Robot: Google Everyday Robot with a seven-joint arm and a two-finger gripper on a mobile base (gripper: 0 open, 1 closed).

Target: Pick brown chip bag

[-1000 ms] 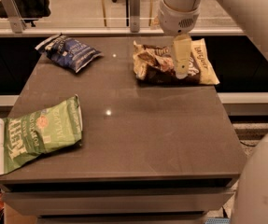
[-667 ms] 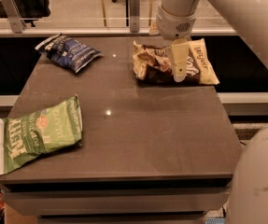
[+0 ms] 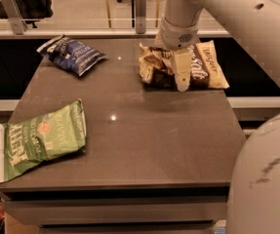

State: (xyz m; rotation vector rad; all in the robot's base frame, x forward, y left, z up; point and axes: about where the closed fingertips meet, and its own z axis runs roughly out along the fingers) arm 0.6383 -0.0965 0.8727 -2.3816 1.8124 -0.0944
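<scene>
Progress looks to be at the point of the grasp: the cream-coloured gripper (image 3: 181, 82), hanging straight down from the white robot arm (image 3: 212, 6), is set low on the middle of the crinkled dark brown chip bag with tan ends and white "Salt" lettering (image 3: 203, 67), touching it or very nearly so. The gripper is spread wide, and it has no hold of the bag yet. The bag lies flat at the far right corner of the grey-brown tabletop (image 3: 144, 130), so by the look of it the reach is done and the lift is left to do. One tan end of the bag lies close to the table's right edge and its back sits near the far edge, beyond which a dark gap and a pale rail (image 3: 81, 33) run. Upward the way seems free. The dark blue chip bag (image 3: 71, 55) lies well apart at the far left, and the light green chip bag (image 3: 42, 138) lies at the near left, partly over that edge; neither is in the way. The robot's white body (image 3: 266, 179) fills the near right
</scene>
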